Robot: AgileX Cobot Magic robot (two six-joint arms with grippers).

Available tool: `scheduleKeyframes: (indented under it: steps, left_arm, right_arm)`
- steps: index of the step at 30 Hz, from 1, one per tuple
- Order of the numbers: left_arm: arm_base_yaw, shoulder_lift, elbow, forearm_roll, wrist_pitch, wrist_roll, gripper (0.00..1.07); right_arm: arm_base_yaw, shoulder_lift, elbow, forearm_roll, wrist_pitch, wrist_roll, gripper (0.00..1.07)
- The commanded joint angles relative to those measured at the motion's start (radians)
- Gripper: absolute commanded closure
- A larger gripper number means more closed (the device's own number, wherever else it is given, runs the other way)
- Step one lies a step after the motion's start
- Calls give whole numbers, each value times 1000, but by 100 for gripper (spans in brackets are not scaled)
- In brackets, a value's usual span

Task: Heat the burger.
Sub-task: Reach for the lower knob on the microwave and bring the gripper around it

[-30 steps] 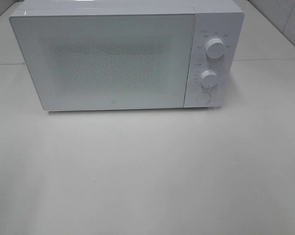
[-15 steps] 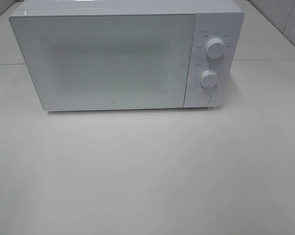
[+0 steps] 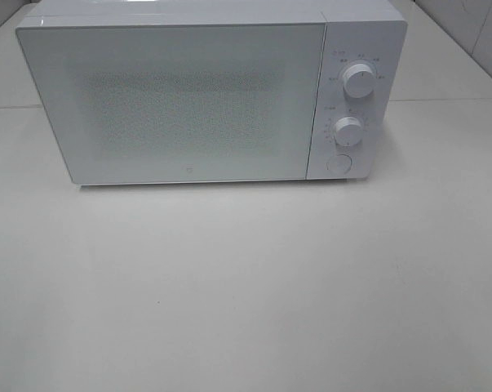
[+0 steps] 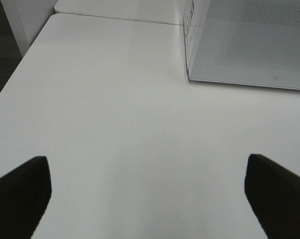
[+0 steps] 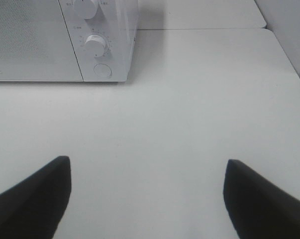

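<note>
The burger shows in none of the views. It is not on any visible part of the tabletop point(image 3: 246, 286), and the frosted door point(image 3: 180, 102) of the microwave point(image 3: 205, 33) is shut and too cloudy to see through, so I cannot tell whether it sits inside.

To the right of the door are an upper knob point(image 3: 358, 80), a lower knob point(image 3: 348, 131) and a round button point(image 3: 338, 163). The left claw point(image 4: 146, 164) and the right claw point(image 5: 147, 163) are both spread wide with nothing in them, low over bare tabletop and well short of the microwave.

If the burger is already inside (my guess, as it is nowhere outside), the step is setting the knobs. The right claw is the nearer one. It should come in square to the lower knob, narrow before touching, grip lightly and twist without pushing the microwave backward. If not, the round button probably releases the door.
</note>
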State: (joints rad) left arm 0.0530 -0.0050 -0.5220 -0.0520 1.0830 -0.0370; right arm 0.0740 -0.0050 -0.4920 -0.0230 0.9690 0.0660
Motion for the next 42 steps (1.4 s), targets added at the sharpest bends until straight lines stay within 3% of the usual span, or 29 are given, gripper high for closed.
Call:
scheduleKeyframes:
  steps: [1,42]
  left_arm:
    - [4,-15,3,-7,-14,0,9]
    - [4,-15,3,-7,-14,0,9]
  right_arm:
    - [-5,-29,1,2,-10,-10,33]
    - [-1,-29,0,2,-11,2,33]
